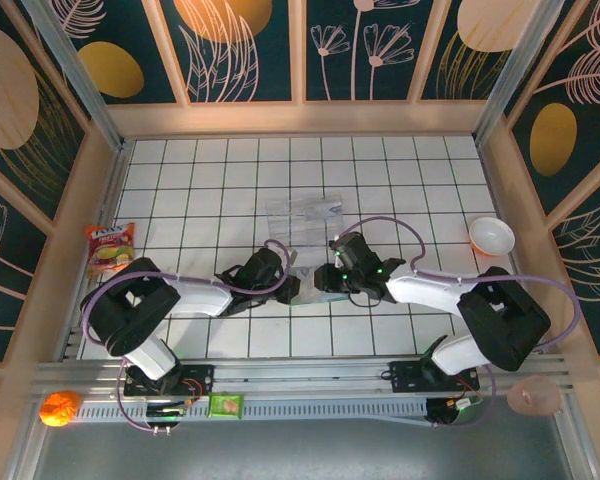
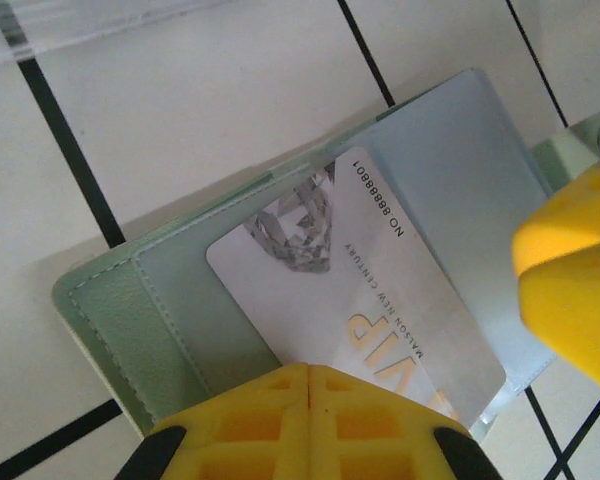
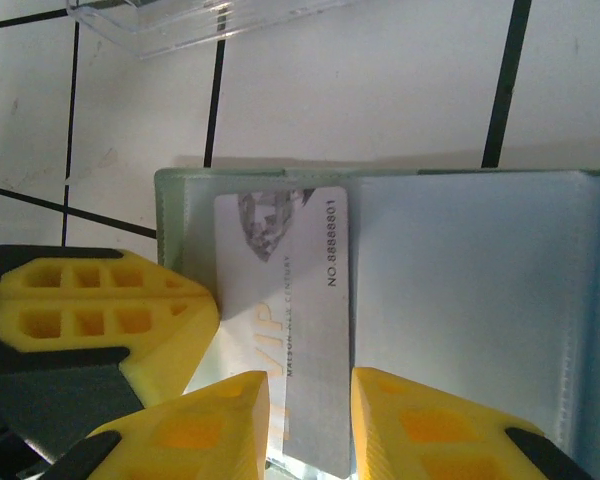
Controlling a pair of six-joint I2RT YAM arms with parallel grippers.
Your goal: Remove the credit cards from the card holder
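Note:
The grey-green card holder [image 2: 100, 310] lies open on the tiles, mid-table under both grippers [image 1: 302, 293]. A silver credit card [image 2: 350, 290] marked VIP sits slanted in its left panel [image 3: 300, 290]; the right panel [image 3: 460, 280] is bare. My left gripper [image 2: 308, 372] is shut with nothing between its fingers. Its tip rests at the card's long edge, and its fingers [image 3: 110, 310] show left of the card. My right gripper [image 3: 310, 420] stands partly open astride the card's VIP end, left finger over the card, right finger [image 2: 570, 290] beside its numbered edge.
A see-through plastic piece [image 1: 302, 215] lies just beyond the holder. A snack bag [image 1: 110, 248] is at the left wall and a white bowl [image 1: 491, 236] at the right. An orange [image 1: 60, 407] and a green packet [image 1: 225, 404] sit on the near rail.

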